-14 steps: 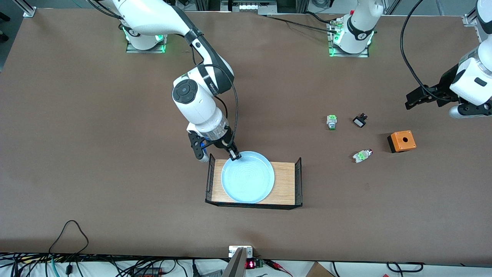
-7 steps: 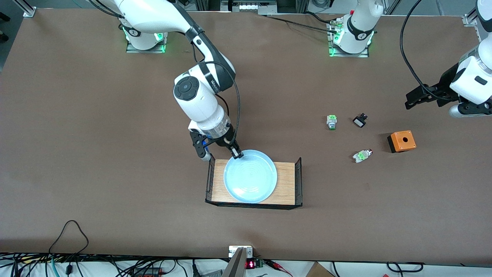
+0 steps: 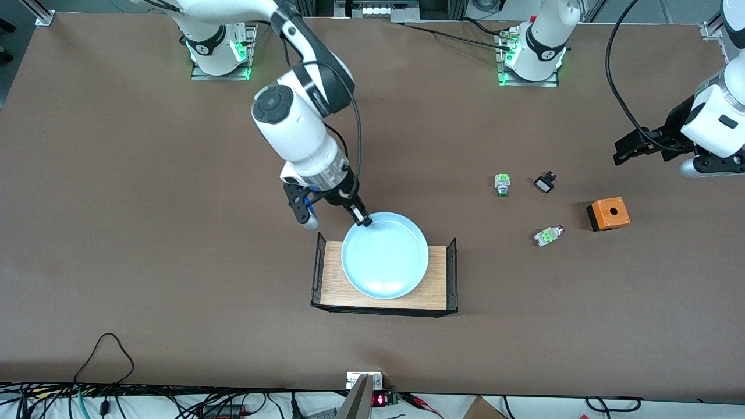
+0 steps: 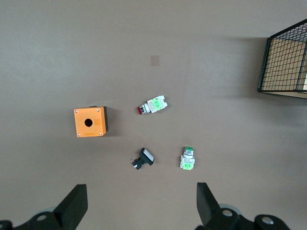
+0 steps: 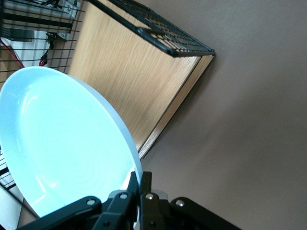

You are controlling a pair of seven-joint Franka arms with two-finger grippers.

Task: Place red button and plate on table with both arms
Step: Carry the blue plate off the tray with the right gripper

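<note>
Your bench (image 3: 116,233) is a wide, matte brown sheet, flat and without glare, with cables trailing along its near edge.

Over the last second the plate (image 3: 385,255) has come up off the light-wood shelf (image 3: 332,285) and shifted toward the robots' bases and a little toward the left arm's end. The right tool (image 3: 361,219) is clamped shut on its rim, at the edge nearest the right arm. In the right wrist view the plate (image 5: 62,143) tilts clear above the wood grain, so you are into the carry, and what remains for this arm is setting it down on bare bench past the shelf's black mesh ends.

The plate is pale blue, glossy and round with a raised rim. A thin rim pinch on a smooth glaze may let it swing, I judge.

The left tool (image 4: 139,211) waits with its fingers spread wide, hanging over the bench at the left arm's end and holding nothing. The red button (image 3: 548,235) lies on its side on the bench, near the orange box (image 3: 608,213) and nearer the front camera than the green-ended button (image 3: 502,184) and the black switch (image 3: 544,183). It is a small whitish plastic body with a lime middle; its red tip is small in the front view and plainer from the left wrist (image 4: 153,104).
</note>
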